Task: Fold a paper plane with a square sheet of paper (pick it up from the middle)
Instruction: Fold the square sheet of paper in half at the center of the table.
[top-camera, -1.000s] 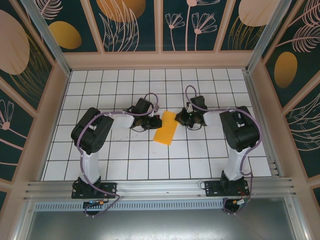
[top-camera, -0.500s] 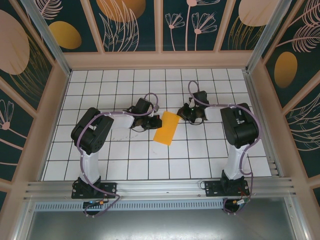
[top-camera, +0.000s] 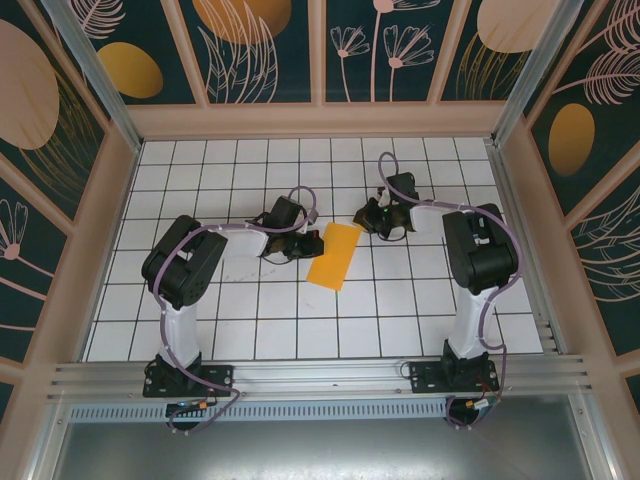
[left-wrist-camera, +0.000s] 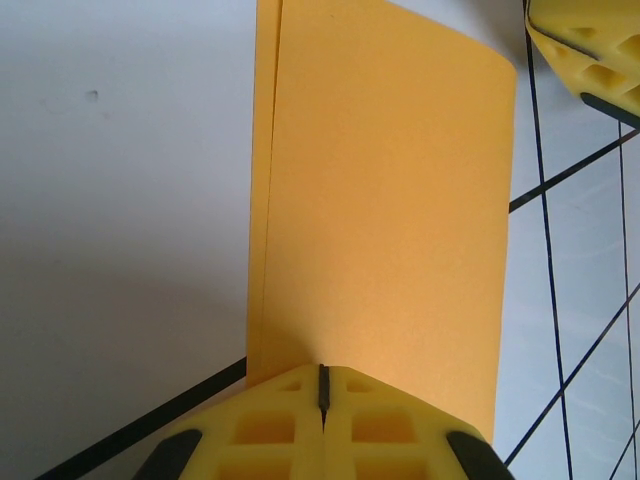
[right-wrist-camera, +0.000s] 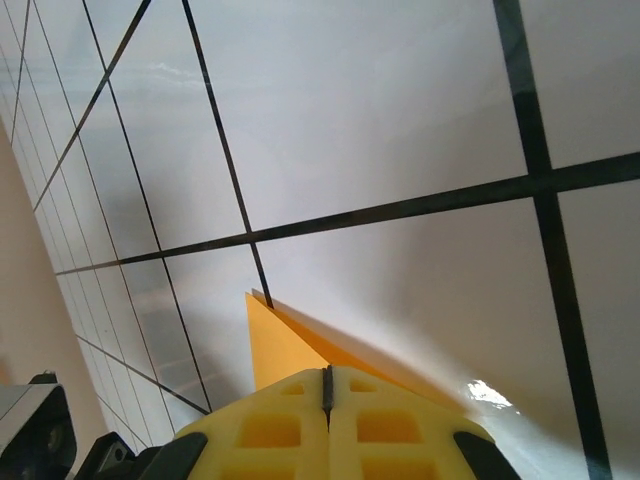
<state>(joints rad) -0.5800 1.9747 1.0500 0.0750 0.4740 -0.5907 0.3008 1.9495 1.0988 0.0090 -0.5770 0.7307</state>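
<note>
Change: right claw (top-camera: 367, 221) shifted forward, tips at the far corner of the sheet (top-camera: 333, 256).
Claws: both closed together; left claw (top-camera: 311, 241) unmoved at sheet's edge.
Sheet: folded rectangle, mid surface (top-camera: 250, 322); next crease likely due.

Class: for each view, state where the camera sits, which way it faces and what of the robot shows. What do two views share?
Top external: above and behind the robot, looking down at the table; the left arm, right arm, left gripper and right gripper show.
Left wrist: on the left arm, facing along the square sheet of paper; its own shut gripper shows.
Right wrist: on the right arm, facing low across the table; its own shut gripper shows.
Shared: both wrist views show that sheet.
</note>
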